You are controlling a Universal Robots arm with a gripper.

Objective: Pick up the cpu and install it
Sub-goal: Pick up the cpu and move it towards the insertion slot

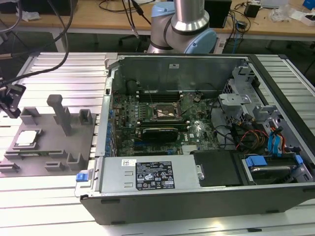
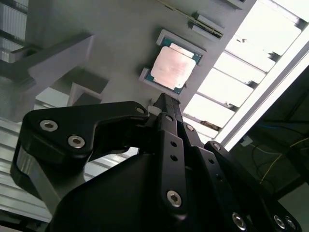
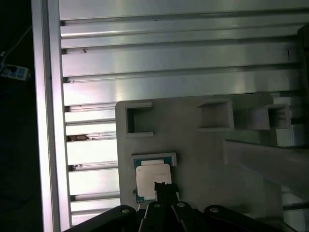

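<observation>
The cpu [image 1: 27,138] is seen in the lower left of the exterior view, lying flat in a shallow recess of a grey fixture tray [image 1: 49,147]. Several upright posts and blocks are carried by the tray, which rests on a ribbed metal surface [image 1: 59,69]. To the exterior view's right of the tray, an open computer case [image 1: 172,69] is laid on its side. Inside it, the motherboard socket [image 1: 166,112] is seen near the middle of the frame, with no chip seated in it. The base of the arm [image 1: 184,19] is seen at the top centre, behind the case.

In both wrist views the gripper [image 2: 161,98] [image 3: 161,186] is placed over the tray, its black fingers drawn together to one narrow tip with nothing held between them. The tip is found some way above and near the cpu [image 2: 173,66] [image 3: 153,180], whose silvery top faces up in its recess. The chip is not touched.
</observation>
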